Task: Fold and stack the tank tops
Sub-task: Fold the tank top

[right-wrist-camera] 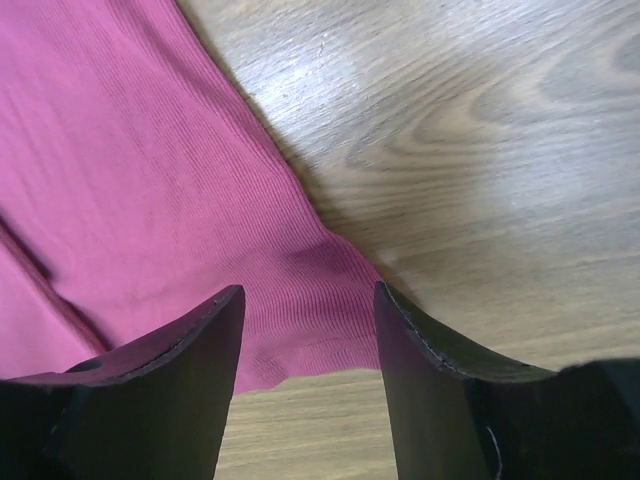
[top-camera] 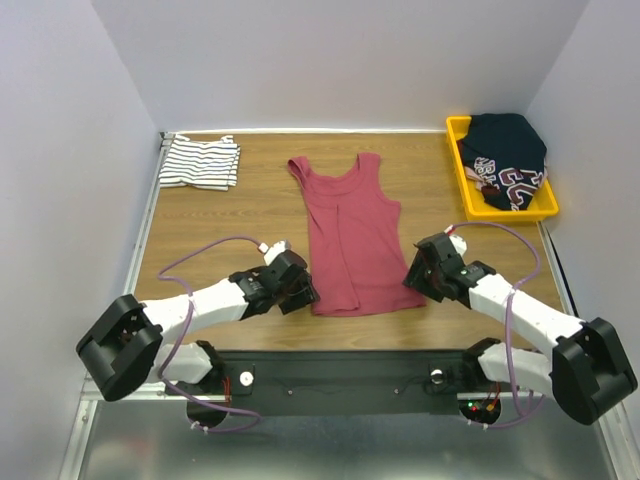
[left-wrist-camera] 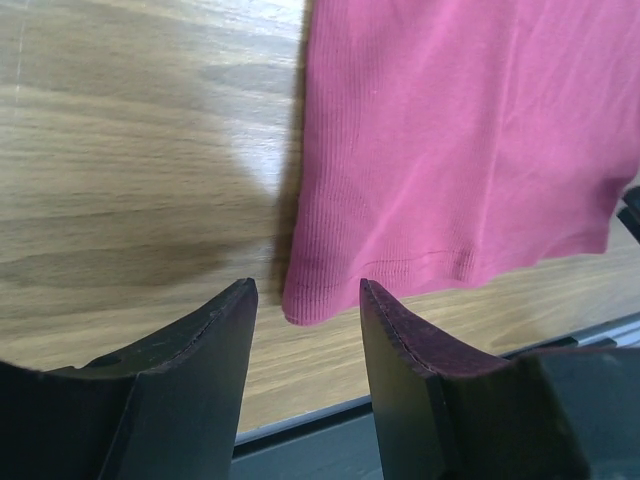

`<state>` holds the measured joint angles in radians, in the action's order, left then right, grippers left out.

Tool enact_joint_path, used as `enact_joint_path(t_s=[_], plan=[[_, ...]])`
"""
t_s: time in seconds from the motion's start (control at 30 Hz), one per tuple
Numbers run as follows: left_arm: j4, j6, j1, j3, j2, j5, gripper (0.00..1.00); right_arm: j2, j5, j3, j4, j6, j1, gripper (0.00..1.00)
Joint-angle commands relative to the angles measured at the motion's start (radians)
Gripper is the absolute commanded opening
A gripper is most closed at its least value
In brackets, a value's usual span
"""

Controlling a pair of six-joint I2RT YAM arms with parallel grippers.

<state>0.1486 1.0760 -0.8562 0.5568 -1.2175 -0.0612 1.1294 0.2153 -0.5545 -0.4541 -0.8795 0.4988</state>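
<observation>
The left gripper [left-wrist-camera: 305, 292] had its fingers spread, holding nothing, with the maroon tank top [left-wrist-camera: 460, 140]'s near hem corner lying between the tips. Same deal for the right gripper [right-wrist-camera: 308, 292], spread over the other corner. Far beyond the left fingers, the striped tank top [top-camera: 200, 162] lay folded near the table [top-camera: 250, 205]'s back edge.

The wood-grain desk [top-camera: 220, 220] carries three things: a maroon tank top [top-camera: 350, 235] lies spread flat at its centre, straps toward twelve o'clock and hem toward six — a lengthwise crease runs down its middle. A white striped tank top [top-camera: 200, 163] sits folded in the corner at about ten o'clock, well apart from the maroon one. At about two o'clock a yellow bin [top-camera: 458, 150] rests by the right edge — dark printed cloth heaped inside.
</observation>
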Motion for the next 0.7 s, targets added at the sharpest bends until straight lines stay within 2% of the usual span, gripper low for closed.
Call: enact_joint_path(t_s=[0.0, 0.13, 0.23, 0.33, 0.37, 0.47, 0.5, 0.53, 0.57, 0.67], plan=[[-0.006, 0.009, -0.01, 0.006, -0.048, -0.028, 0.56, -0.054, 0.056, -0.013, -0.052, -0.036, 0.0, 0.61], [-0.021, 0.015, -0.033, 0.002, -0.108, -0.029, 0.54, -0.06, 0.049, 0.007, -0.064, -0.052, 0.0, 0.61], [-0.021, 0.032, -0.041, -0.012, -0.137, -0.034, 0.47, -0.083, 0.033, 0.033, -0.067, -0.064, 0.0, 0.61], [-0.018, 0.035, -0.04, -0.015, -0.154, -0.037, 0.27, -0.114, 0.022, 0.064, -0.07, -0.075, 0.0, 0.61], [-0.005, 0.039, -0.04, -0.014, -0.152, -0.045, 0.15, -0.129, 0.015, 0.079, -0.074, -0.081, 0.0, 0.61], [0.025, 0.044, -0.04, -0.014, -0.146, -0.054, 0.06, -0.151, -0.008, 0.099, -0.077, -0.084, 0.0, 0.58], [0.049, 0.047, -0.04, -0.014, -0.142, -0.058, 0.0, -0.154, -0.017, 0.102, -0.075, -0.084, 0.001, 0.55], [0.064, 0.05, -0.04, -0.012, -0.14, -0.072, 0.0, -0.158, -0.025, 0.11, -0.075, -0.085, 0.0, 0.49], [0.078, 0.052, -0.04, -0.012, -0.133, -0.083, 0.0, -0.16, -0.037, 0.114, -0.074, -0.087, 0.001, 0.35], [0.147, 0.056, -0.029, -0.009, -0.114, -0.118, 0.0, -0.172, -0.063, 0.134, -0.072, -0.096, 0.001, 0.19]])
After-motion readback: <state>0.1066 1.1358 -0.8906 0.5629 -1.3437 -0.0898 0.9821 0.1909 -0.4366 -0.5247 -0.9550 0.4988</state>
